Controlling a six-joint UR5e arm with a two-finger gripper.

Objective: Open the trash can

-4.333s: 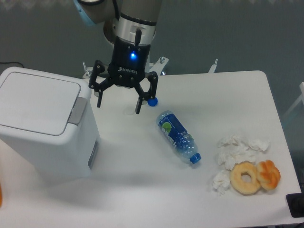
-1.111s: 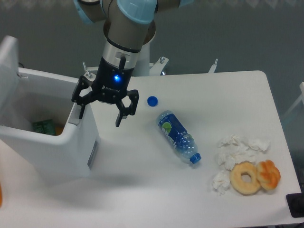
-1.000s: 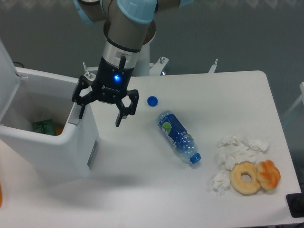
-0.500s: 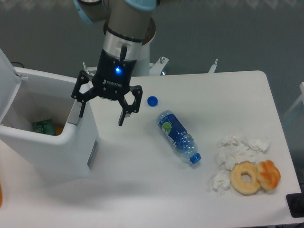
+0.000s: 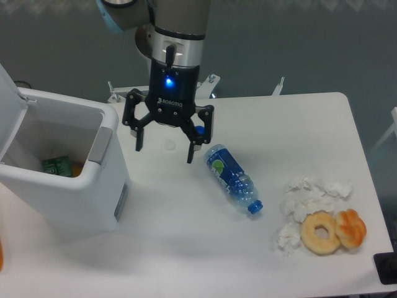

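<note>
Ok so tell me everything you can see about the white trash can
The trash can is a large white boxy plastic bin with rounded corners, standing upright on the table's left side. Its lid is swung up and back, leaving it open. A grey push tab sits on the right rim. Green and orange items lie inside. Nothing grips it.

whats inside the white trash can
Inside the large white boxy plastic trash can, lid up, a green packet and something orange lie at the bottom. The near wall hides the rest of the floor.
</note>
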